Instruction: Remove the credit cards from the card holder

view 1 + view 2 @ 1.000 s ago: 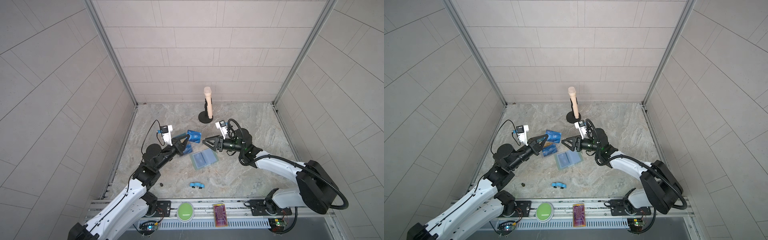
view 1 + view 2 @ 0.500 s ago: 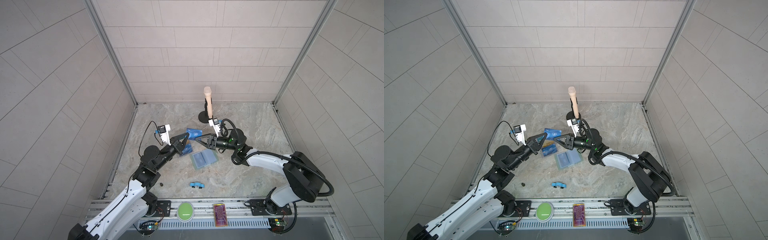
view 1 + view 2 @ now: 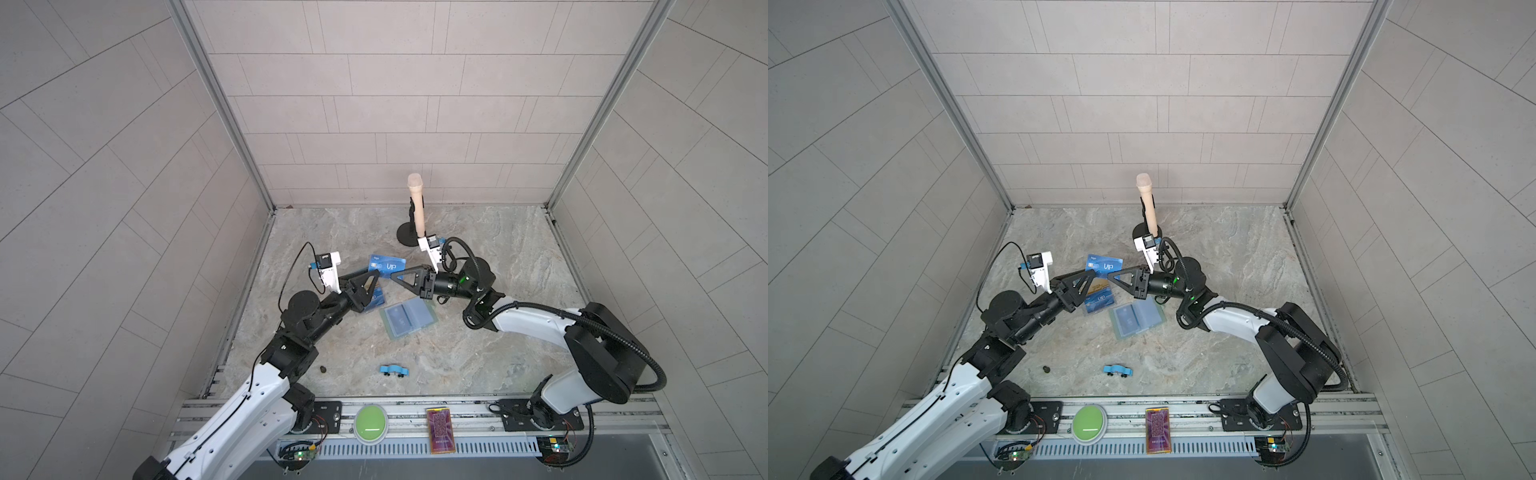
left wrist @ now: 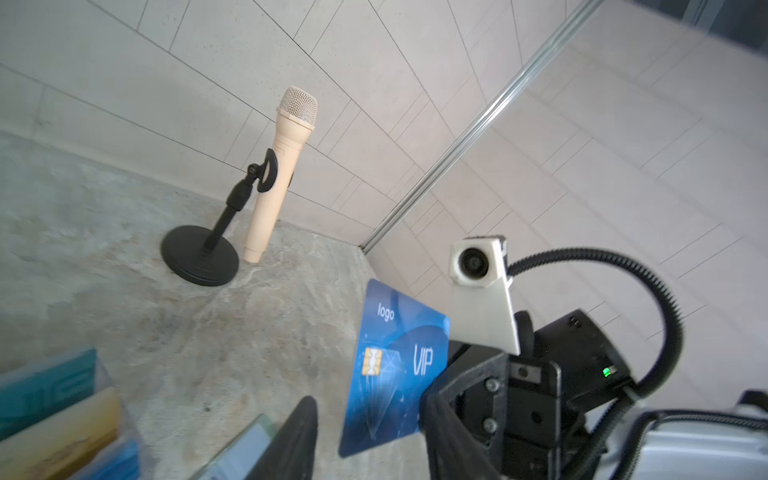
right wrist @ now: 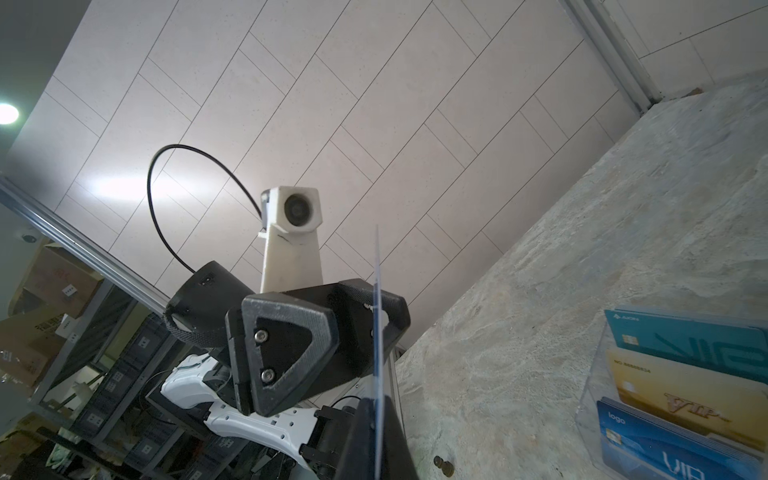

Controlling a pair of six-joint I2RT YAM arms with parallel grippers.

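Observation:
The mint-green card holder (image 3: 409, 318) (image 3: 1137, 318) lies open and flat on the marble floor. Light blue credit cards (image 3: 1127, 318) show through its clear sleeves. Above and behind it, a printed blue VIP card (image 3: 386, 266) (image 3: 1104, 266) (image 4: 395, 365) hangs in the air between both arms. My right gripper (image 3: 392, 277) (image 5: 374, 440) is shut on one edge of it, and the card shows edge-on in the right wrist view. My left gripper (image 3: 372, 277) (image 4: 370, 440) stands open, its fingers either side of the card without touching it.
A clear acrylic stand (image 5: 685, 395) (image 3: 1098, 299) with teal, gold and blue cards sits under the left gripper. A beige microphone on a black stand (image 3: 415, 208) rises at the back. A blue toy car (image 3: 394, 370) and a small dark bit (image 3: 322, 368) lie near the front.
The right gripper swung left to the blue VIP card and shut on it. The left gripper, which had been shut on that card, has opened.

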